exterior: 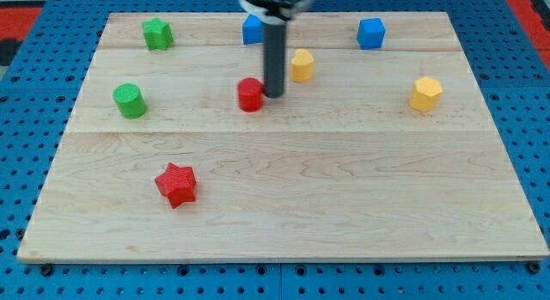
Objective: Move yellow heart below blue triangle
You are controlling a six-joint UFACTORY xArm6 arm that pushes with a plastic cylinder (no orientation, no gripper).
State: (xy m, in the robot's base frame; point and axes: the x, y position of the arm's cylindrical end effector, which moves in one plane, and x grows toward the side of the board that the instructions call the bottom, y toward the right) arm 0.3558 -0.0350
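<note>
The yellow heart lies on the wooden board, right of centre in the upper part. The blue triangle sits near the view's top edge, up and to the left of the heart, partly hidden behind the rod. My tip rests on the board just below and left of the yellow heart. It is close beside the right side of a red cylinder. The tip appears a small gap away from the heart.
A blue cube is at the top right and a yellow hexagon-like block at the right. A green star is at the top left, a green cylinder at the left and a red star at the lower left.
</note>
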